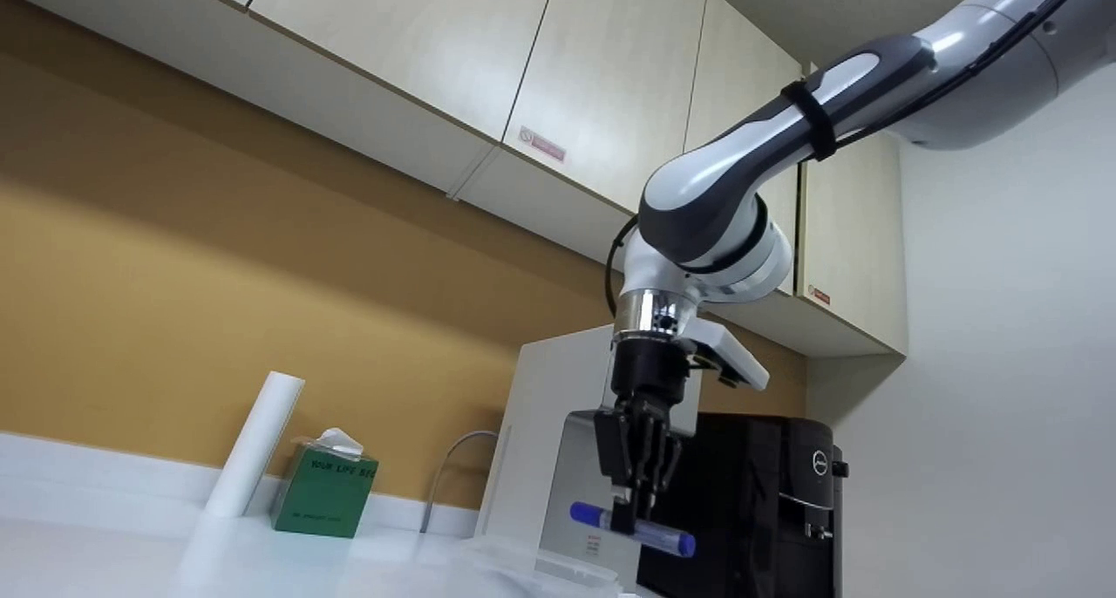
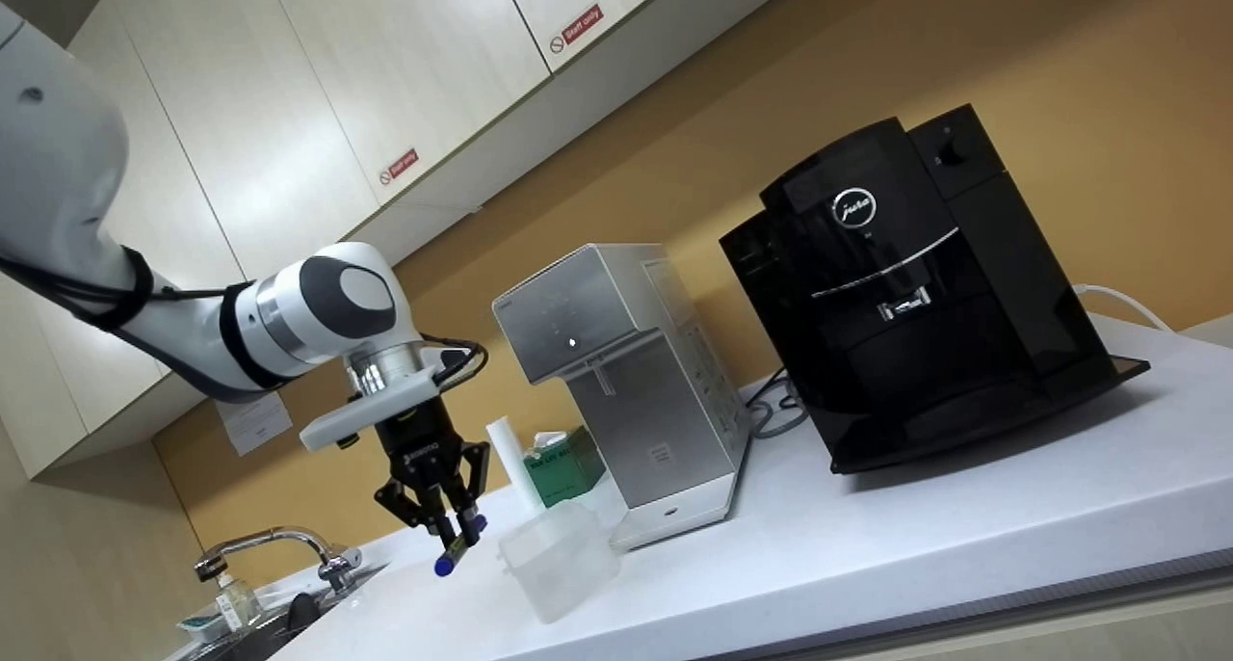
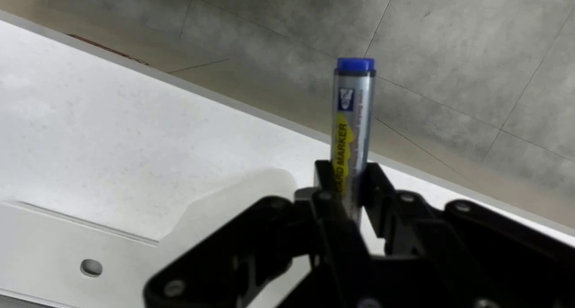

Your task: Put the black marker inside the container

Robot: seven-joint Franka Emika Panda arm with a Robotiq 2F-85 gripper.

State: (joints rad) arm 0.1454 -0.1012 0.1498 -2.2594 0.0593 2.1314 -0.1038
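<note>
A marker with a silver-grey barrel and blue ends (image 3: pixel 352 115) shows in the wrist view, and it also shows in both exterior views (image 1: pixel 663 537) (image 2: pixel 446 561). No black marker shows. My gripper (image 1: pixel 624 518) is shut on the marker's barrel and holds it up above the counter; the gripper also shows in the wrist view (image 3: pixel 348 182) and in an exterior view (image 2: pixel 460 531). A translucent plastic container (image 2: pixel 561 563) stands on the counter close beside the gripper. In the wrist view the container (image 3: pixel 238 200) lies left of the jaws, partly hidden by them.
A silver water dispenser (image 2: pixel 655 430) stands behind the container. A black coffee machine (image 2: pixel 925 304) is further along the white counter (image 2: pixel 771 584). A green tissue box (image 1: pixel 327 493) and a white roll (image 1: pixel 257 445) stand by the wall. A sink tap (image 2: pixel 270 543) is at the far end.
</note>
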